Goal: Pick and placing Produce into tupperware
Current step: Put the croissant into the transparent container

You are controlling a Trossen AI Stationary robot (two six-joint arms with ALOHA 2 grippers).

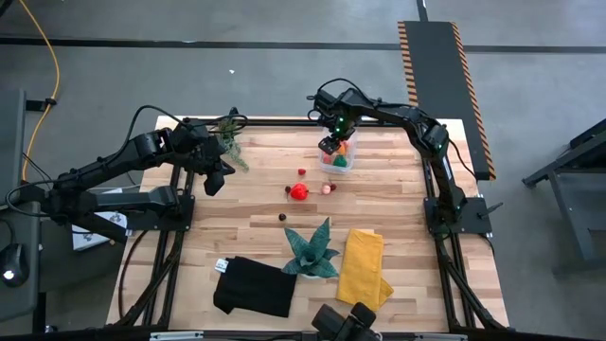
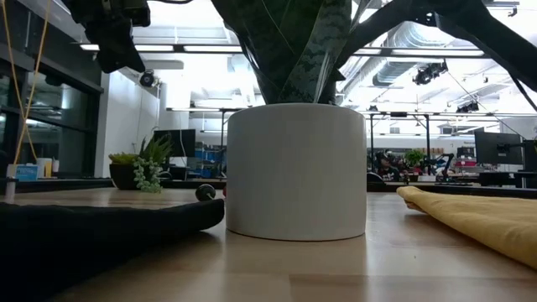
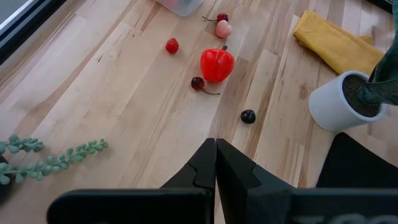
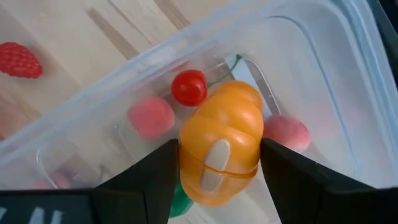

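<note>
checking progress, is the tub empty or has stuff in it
Not empty: the tub holds a red piece and pink pieces.

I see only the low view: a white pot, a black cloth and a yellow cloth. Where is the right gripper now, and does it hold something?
Observer: The right gripper is over the tupperware, its fingers closed on an orange piece.
Operator: Is the tub still empty?
Observer: No, a small red piece and a pink piece lie inside.
Operator: What is left outside?
Observer: A red pepper and a strawberry, among other pieces, lie loose outside it.
Operator: And the left gripper?
Observer: The left gripper is shut, holds nothing, and hangs near the leafy plant.
</note>
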